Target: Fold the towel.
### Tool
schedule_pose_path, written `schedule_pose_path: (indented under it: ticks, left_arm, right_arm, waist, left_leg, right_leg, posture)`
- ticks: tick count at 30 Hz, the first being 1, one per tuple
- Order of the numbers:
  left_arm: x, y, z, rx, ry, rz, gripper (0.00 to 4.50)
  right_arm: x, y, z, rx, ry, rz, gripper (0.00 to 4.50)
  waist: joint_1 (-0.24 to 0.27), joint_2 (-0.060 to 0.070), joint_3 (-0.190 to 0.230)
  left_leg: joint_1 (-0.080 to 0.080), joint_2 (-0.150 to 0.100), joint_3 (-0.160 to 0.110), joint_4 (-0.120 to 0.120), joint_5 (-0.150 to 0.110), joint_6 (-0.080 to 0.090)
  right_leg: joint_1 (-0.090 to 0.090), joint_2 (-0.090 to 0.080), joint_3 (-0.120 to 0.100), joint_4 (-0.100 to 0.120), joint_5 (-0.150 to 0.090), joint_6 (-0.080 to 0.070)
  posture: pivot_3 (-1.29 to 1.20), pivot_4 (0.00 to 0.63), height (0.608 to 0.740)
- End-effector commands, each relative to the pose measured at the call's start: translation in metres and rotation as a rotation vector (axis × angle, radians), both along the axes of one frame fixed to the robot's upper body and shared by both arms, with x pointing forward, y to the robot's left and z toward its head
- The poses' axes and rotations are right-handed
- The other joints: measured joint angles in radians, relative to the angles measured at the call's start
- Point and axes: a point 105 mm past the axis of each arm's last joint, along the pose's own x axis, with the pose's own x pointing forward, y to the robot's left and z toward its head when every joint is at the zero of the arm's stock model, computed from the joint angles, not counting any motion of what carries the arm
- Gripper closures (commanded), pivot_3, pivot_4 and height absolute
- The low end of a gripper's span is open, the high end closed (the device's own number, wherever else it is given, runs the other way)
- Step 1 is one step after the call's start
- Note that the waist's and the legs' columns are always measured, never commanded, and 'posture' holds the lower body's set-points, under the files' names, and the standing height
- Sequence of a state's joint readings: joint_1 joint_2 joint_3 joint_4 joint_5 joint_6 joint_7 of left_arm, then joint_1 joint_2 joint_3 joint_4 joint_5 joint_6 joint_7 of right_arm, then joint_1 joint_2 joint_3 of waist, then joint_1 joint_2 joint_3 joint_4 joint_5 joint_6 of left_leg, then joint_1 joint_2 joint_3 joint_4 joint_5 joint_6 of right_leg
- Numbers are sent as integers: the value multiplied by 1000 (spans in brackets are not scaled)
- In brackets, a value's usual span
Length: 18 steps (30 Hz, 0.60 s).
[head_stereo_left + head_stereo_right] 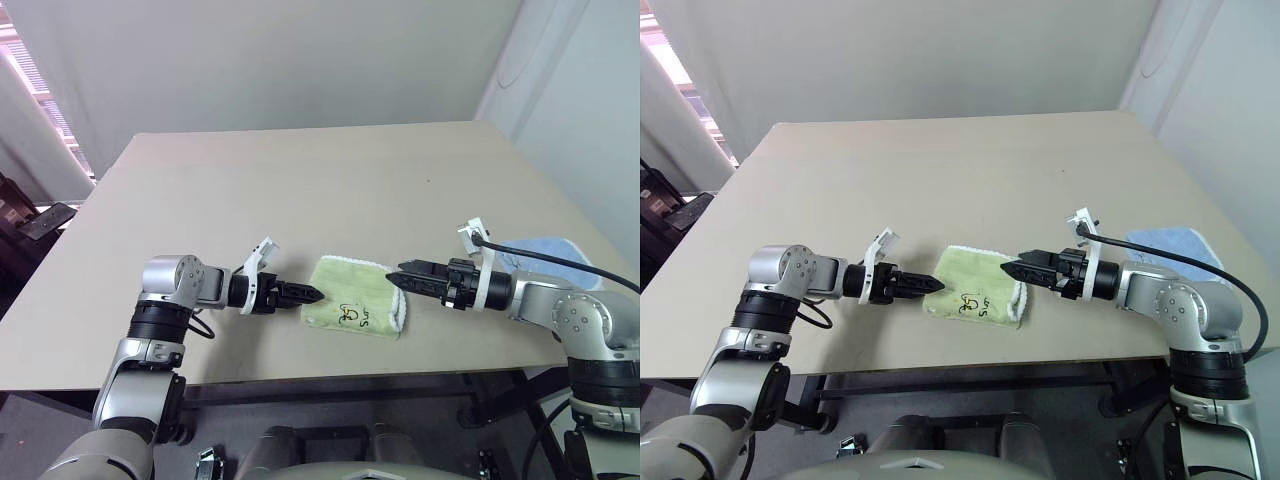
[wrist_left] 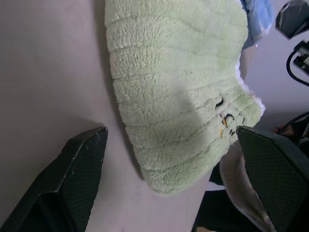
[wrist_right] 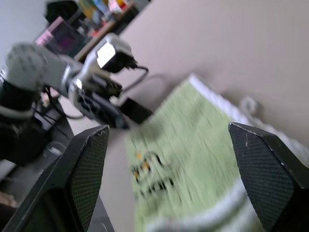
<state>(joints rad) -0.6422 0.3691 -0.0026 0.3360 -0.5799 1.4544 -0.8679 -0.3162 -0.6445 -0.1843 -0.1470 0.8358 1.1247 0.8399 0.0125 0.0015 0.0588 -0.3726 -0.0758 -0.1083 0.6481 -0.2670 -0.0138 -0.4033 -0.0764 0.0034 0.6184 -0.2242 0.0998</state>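
Observation:
The towel (image 1: 352, 297), light green terry, lies folded into a small rectangle near the table's front edge. Dark embroidered marks (image 1: 355, 315) face up by its near corner, and white edging (image 1: 398, 310) runs along its right side. My left gripper (image 1: 310, 294) points at the towel's left edge, just beside it. In the left wrist view the left gripper (image 2: 171, 130) is open, its fingers wide on either side of the cloth. My right gripper (image 1: 395, 278) hovers at the towel's right edge, pointing left. It (image 3: 168, 126) is open too, with nothing held.
The beige table (image 1: 300, 180) stretches bare behind the towel. A light blue folded cloth (image 1: 540, 250) lies at the right edge, behind my right arm. A black cable (image 1: 560, 262) runs along that arm. The front table edge is close to the towel.

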Motion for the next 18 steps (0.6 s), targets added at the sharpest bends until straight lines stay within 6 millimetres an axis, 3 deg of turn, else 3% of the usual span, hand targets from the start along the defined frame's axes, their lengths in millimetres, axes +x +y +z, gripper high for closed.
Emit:
schedule_pose_path:
  ticks: [1,8,18]
  left_arm:
    - [-6,-19,0,-38,39,-47,0]
    - [-19,-58,4,-88,50,-150,0]
    - [-13,-65,0,-75,77,-125,0]
  right_arm:
    - [-2,0,10,-6,-42,13,378]
    - [1,0,11,-4,-47,-7,378]
    - [-2,-3,7,-12,-31,-33,378]
  waist:
    - [1,0,0]
    - [8,0,0]
    - [28,0,0]
  left_leg:
    - [0,0,0,0,0,0]
    - [0,-2,0,1,0,0]
    - [-1,-2,0,0,0,1]
  right_leg:
    - [0,0,0,0,0,0]
    - [1,-2,0,-2,0,0]
    - [1,-2,-1,-2,0,1]
  posture:
    - [0,0,740]
    - [0,0,740]
    - [0,0,740]
